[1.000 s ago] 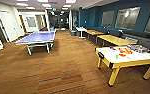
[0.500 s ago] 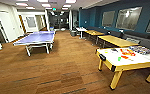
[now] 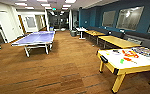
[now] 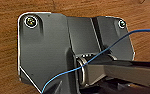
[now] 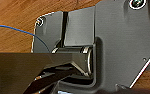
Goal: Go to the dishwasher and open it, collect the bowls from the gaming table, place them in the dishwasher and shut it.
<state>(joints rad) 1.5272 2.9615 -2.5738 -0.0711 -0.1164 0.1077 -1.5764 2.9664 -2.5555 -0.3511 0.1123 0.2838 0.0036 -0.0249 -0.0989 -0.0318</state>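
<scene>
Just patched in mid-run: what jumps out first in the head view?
The gaming table, white-topped with a yellow rim, stands close on the right with bright, colourful items on it. A blue table-tennis table sits farther back on the left. Brown wood floor runs between them, and plain yellow-wood tables line the dark blue right-hand wall.

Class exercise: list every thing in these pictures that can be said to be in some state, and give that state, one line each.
White-topped gaming table with yellow rim: upright, colourful things spread on top.
Blue table-tennis table: unfolded, both halves flat.
Plain yellow-wood table: standing, top bare.
Ceiling light panels: lit.
White door on the left wall: shut.
</scene>
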